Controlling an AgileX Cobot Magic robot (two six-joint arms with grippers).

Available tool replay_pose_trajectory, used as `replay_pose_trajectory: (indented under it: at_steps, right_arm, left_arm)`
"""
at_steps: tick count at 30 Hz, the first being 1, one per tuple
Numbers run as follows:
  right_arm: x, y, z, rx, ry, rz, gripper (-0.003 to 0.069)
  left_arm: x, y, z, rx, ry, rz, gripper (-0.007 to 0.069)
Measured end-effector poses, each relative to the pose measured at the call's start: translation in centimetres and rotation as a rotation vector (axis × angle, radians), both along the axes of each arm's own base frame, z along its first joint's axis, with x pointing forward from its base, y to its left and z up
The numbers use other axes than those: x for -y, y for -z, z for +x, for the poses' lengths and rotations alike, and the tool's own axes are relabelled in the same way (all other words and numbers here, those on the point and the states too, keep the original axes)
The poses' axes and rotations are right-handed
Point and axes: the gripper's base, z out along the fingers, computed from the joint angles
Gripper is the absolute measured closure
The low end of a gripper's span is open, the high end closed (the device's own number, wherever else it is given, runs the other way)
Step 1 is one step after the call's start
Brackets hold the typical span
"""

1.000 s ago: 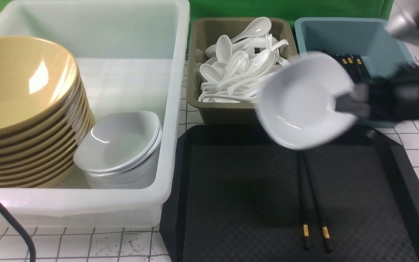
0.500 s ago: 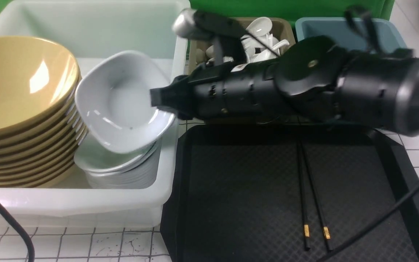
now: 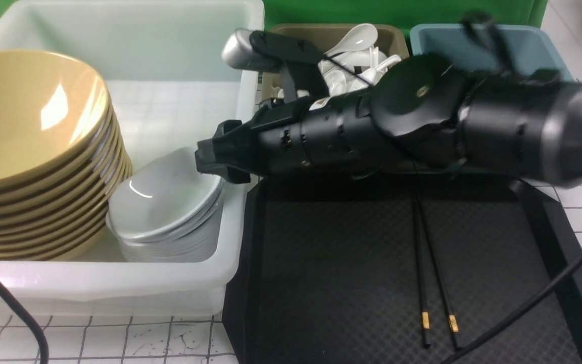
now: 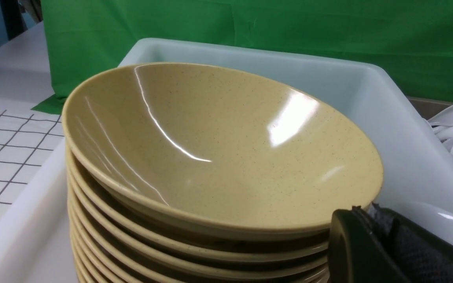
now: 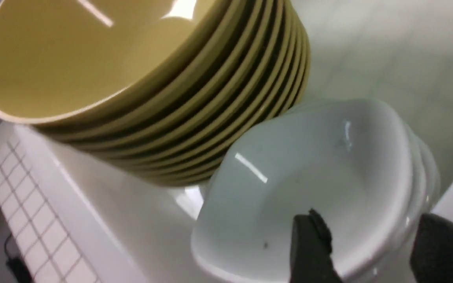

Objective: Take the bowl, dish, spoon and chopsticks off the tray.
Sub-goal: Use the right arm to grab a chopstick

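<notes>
White grid-lined tabletop; right gripper spread, straddling rim of small white squarish dish, centre-left of front view; left gripper pressed together.

The right arm bars the tray's far edge; floor left of the chopsticks lies open.

The stacked bowls are glossy mustard with fine dark speckles. The white dishes and spoons are glossy and smooth. The tray is matt black plastic with a diamond texture. The chopsticks are smooth black with gold bands. The tub is smooth, translucent white plastic.
</notes>
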Motion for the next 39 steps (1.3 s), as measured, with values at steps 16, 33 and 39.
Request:
replay_pose_trajectory:
  at_steps: [16,33,39]
  right_arm:
    - [16.1,10.3,-5.1,-0.436,0.159,-0.738,0.0327]
    - [16.0,13.7,-3.8,-0.375,0.17,-0.767,0.0559]
    - [17.1,10.7,-5.1,-0.312,0.155,-0.804,0.0576]
  left_arm:
    - [0.0,0.0,0.0,-0.003,0.001,-0.001,0.0636]
    - [0.0,0.0,0.0,-0.004,0.001,-0.001,0.0636]
    - [0.0,0.0,0.0,-0.004,0.001,-0.001,0.0636]
